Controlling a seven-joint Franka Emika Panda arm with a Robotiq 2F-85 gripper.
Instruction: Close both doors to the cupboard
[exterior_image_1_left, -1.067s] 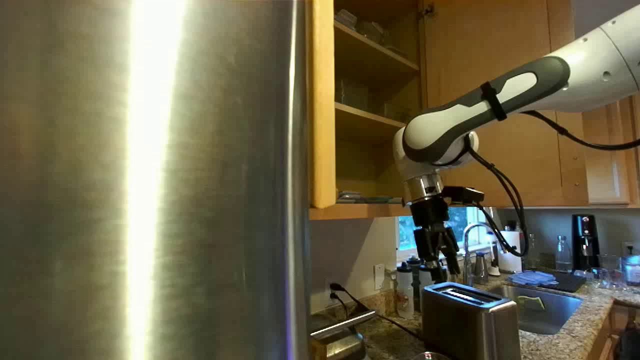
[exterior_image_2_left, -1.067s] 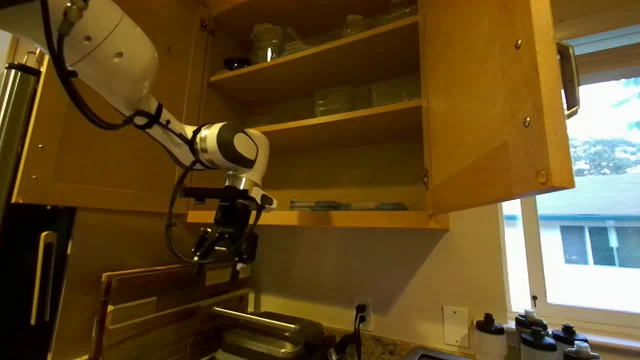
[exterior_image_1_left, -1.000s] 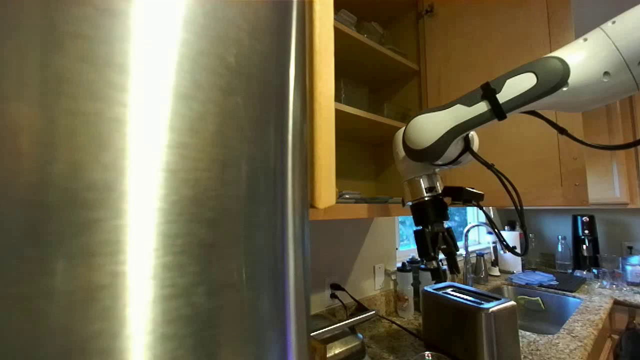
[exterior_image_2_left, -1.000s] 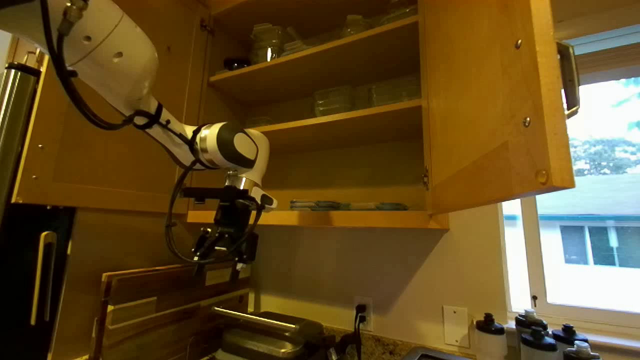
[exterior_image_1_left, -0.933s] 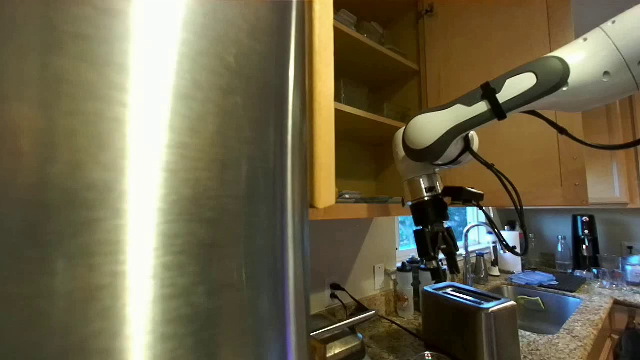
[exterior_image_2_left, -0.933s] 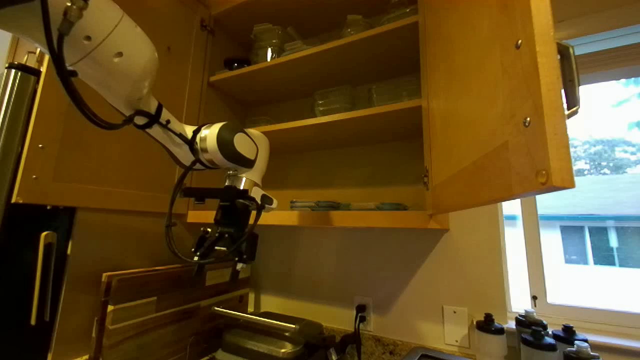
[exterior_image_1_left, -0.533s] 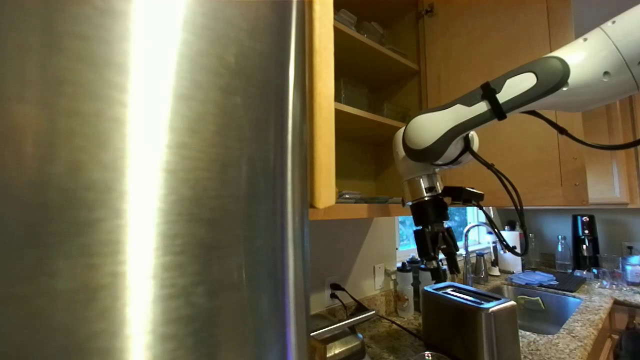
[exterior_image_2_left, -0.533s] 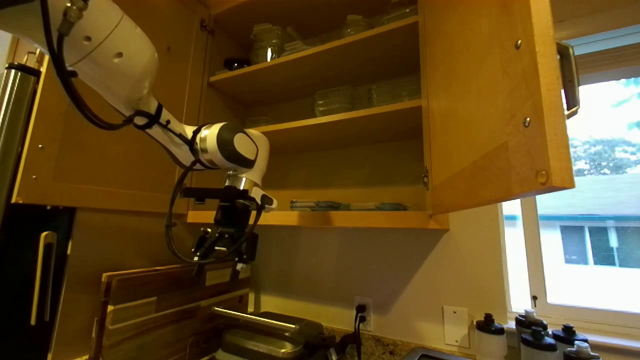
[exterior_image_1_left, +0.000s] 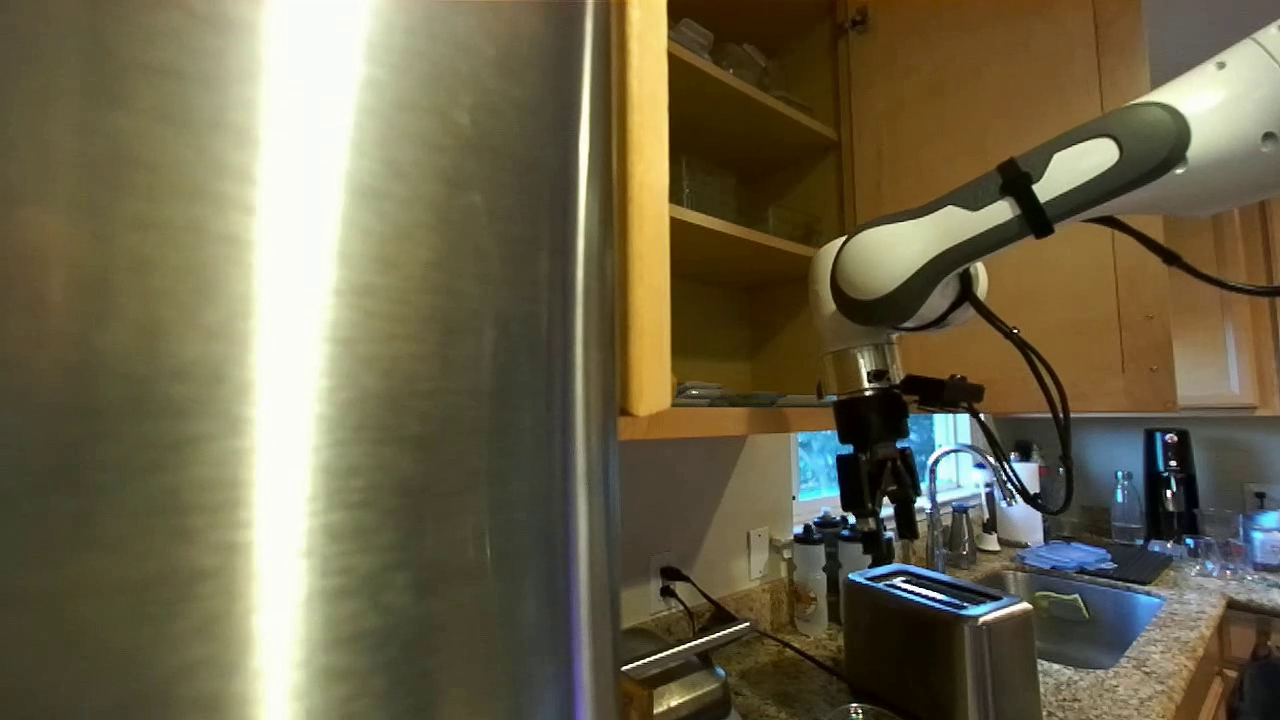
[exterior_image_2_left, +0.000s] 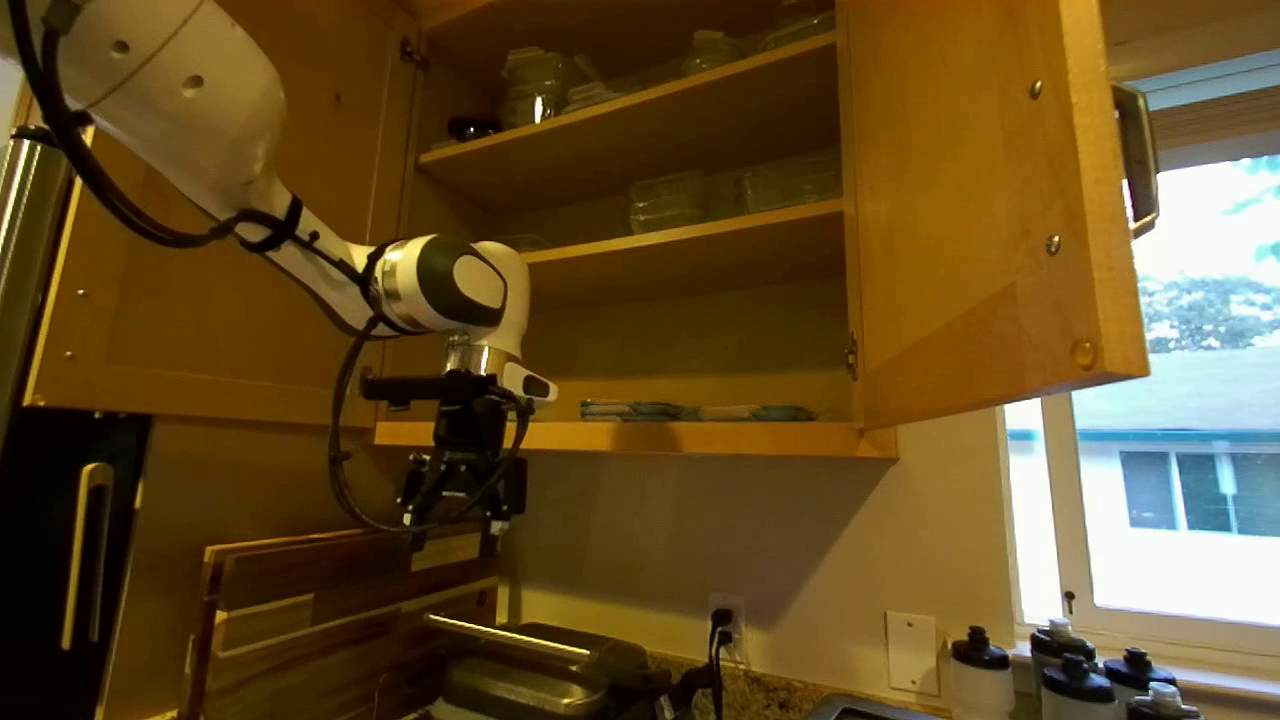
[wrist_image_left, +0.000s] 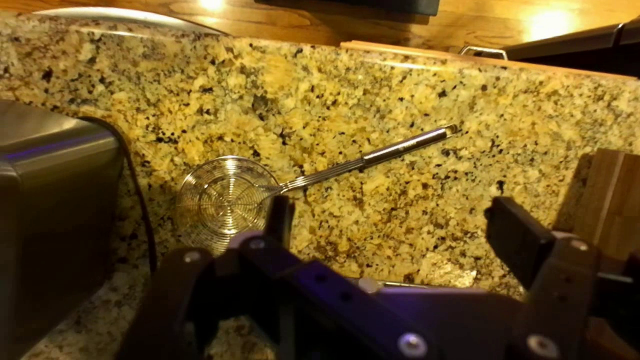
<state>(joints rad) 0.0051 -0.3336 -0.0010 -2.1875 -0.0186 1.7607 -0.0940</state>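
The cupboard (exterior_image_2_left: 640, 437) stands open with dishes on its shelves; it also shows in an exterior view (exterior_image_1_left: 755, 232). Both honey-wood doors are swung wide open. The door by the window (exterior_image_2_left: 970, 220) shows its inner face and a handle; it also shows in an exterior view (exterior_image_1_left: 980, 100). The door on the fridge side (exterior_image_2_left: 200, 350) is partly hidden behind the arm; its edge (exterior_image_1_left: 646, 220) shows beside the fridge. My gripper (exterior_image_2_left: 453, 540) points down below the cupboard's bottom edge, apart from both doors. In the wrist view the gripper (wrist_image_left: 390, 210) is open and empty above the counter.
A steel toaster (exterior_image_1_left: 940, 650) stands close below the gripper. A grill press (exterior_image_2_left: 530, 675) and wooden boards (exterior_image_2_left: 340, 610) stand on the counter, with several bottles (exterior_image_2_left: 980, 670) by the window. A wire strainer (wrist_image_left: 227, 200) lies on the counter. The fridge (exterior_image_1_left: 450, 360) borders the cupboard.
The arm has shifted slightly, rightward in an exterior view, and the gripper hangs more upright. The gripper stays open. Both doors have not moved.
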